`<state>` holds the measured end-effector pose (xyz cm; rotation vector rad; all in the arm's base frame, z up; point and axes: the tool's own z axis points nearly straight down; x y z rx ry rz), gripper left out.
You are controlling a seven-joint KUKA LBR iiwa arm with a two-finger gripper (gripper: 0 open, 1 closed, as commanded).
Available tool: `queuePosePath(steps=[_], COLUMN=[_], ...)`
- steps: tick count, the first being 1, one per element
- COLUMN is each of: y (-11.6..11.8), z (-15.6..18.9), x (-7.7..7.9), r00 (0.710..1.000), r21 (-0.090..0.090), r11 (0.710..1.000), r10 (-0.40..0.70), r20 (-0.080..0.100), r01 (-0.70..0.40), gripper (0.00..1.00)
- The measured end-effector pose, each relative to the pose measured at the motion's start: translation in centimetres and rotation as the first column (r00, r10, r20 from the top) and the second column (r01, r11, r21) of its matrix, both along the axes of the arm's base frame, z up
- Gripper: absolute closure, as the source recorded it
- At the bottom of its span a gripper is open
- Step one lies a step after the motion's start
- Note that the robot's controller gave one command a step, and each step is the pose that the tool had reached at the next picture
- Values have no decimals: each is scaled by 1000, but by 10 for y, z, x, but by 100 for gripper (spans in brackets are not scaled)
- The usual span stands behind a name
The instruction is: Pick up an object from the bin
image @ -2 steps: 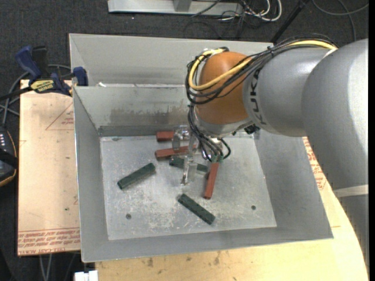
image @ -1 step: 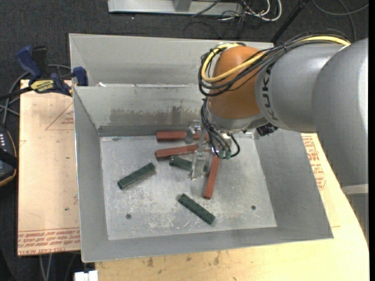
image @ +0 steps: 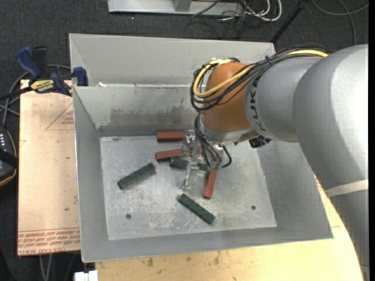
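My gripper [image: 192, 158] hangs below the orange wrist cover, low over the middle of the bin floor. Right under it lies a short dark green block [image: 179, 164], partly hidden by the gripper. A red-brown block [image: 168, 154] rests just to its left. Another red-brown block [image: 209, 184] lies tilted just right of and below the gripper. A long dark green block [image: 196, 208] sits on the floor in front of it.
A third red-brown block [image: 170, 136] lies near the back wall. A dark green block [image: 136, 175] rests at an angle on the left part of the floor. The arm's big grey body covers the bin's right side.
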<state>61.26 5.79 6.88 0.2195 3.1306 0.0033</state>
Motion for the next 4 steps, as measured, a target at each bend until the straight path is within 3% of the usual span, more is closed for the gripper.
queuePosePath(steps=[1, 2, 3, 4], y=[0, 0, 0, 1], z=[1, 6, 88, 119], x=[1, 4, 6, 7], r00=[1000, 1000, 1000, 1000], r21=[0, -1, 0, 0], r11=[1000, 1000, 1000, 1000], r10=[1, 1, 3, 4], r20=[1, 7, 6, 3], r01=[-1, -1, -3, -4], gripper=[0, 100, 100, 100])
